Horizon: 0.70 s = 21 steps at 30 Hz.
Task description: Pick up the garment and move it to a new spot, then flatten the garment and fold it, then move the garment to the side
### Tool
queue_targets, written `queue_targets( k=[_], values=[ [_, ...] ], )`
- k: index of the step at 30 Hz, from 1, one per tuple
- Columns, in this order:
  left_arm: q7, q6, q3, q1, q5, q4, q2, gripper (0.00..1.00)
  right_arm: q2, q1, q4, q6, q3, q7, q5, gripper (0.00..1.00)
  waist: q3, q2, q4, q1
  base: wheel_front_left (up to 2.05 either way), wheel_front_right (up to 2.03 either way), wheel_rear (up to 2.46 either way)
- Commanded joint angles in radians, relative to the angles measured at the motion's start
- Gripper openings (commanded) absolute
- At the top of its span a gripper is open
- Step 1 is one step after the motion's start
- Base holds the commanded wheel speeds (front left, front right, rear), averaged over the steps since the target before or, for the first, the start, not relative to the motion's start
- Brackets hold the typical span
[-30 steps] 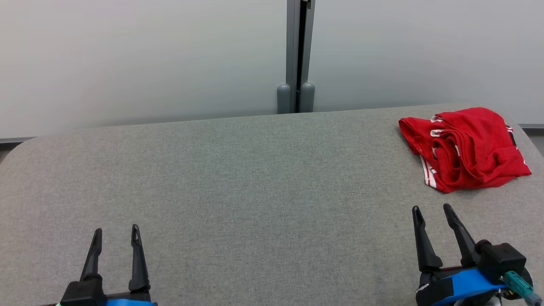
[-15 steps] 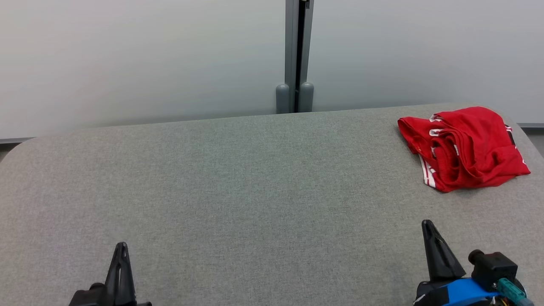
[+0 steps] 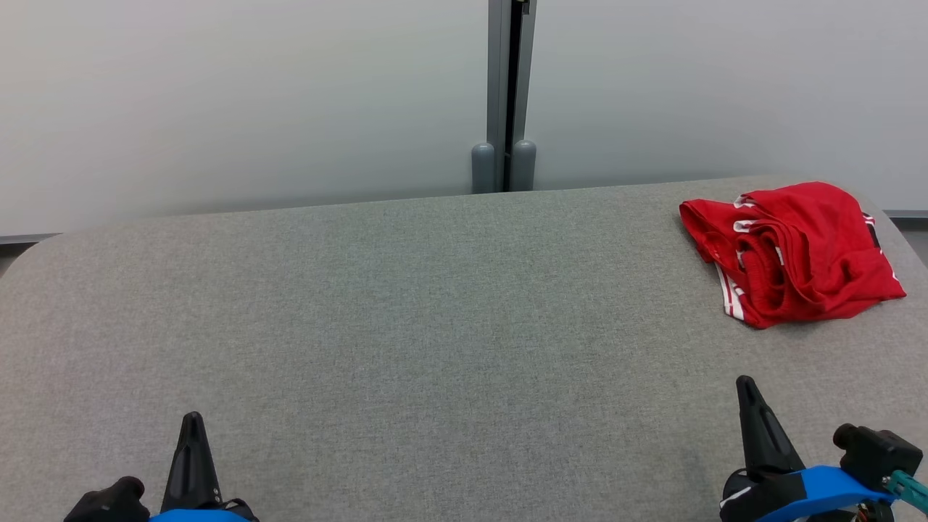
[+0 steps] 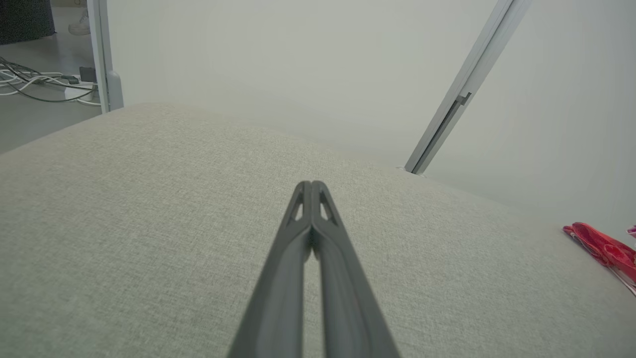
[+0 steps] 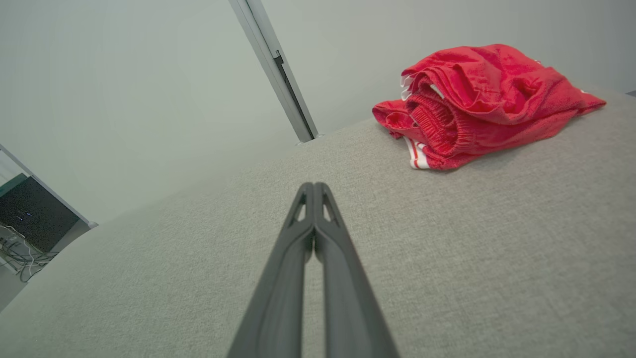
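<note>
Item 1, left end effector [image 3: 192,424]: I read it at the lower left of the head view, fingers pressed flat together, tips meeting. It grips nothing. It sits over bare desk [image 3: 435,326], and I cannot tell whether it touches the fabric.

Item 2, right end effector [image 3: 745,384]: lower right of the head view, fingers likewise closed tip to tip, empty, pointing roughly toward the garment but well short of it.

Item 3, garment [image 3: 794,254]: red with white trim, bunched in a loose heap at the desk's far right corner, lying free of both end effectors.

Item 4, desk: grey cloth top, rounded corners.

Item 5, backdrop: pale wall panels [image 3: 254,101] joined by a grey post [image 3: 505,94].
</note>
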Motion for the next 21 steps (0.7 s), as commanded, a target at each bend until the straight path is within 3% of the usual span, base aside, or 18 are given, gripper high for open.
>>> queue_targets(
  k=[1, 21],
  values=[
    [0.010, -0.005, 0.003, -0.036, -0.052, -0.015, 0.005, 0.00, 0.000, -0.026, -0.020, 0.000, -0.007, 0.010, 0.051, 0.00, 0.000, -0.0001, 0.001, 0.0000, 0.00, 0.00, 0.00],
    [0.087, -0.026, 0.012, -0.082, -0.384, -0.005, 0.007, 0.00, 0.002, -0.045, -0.029, 0.000, -0.030, 0.088, 0.357, 0.00, 0.001, -0.0001, 0.005, 0.0000, 0.00, 0.00, 0.00]
  ],
)
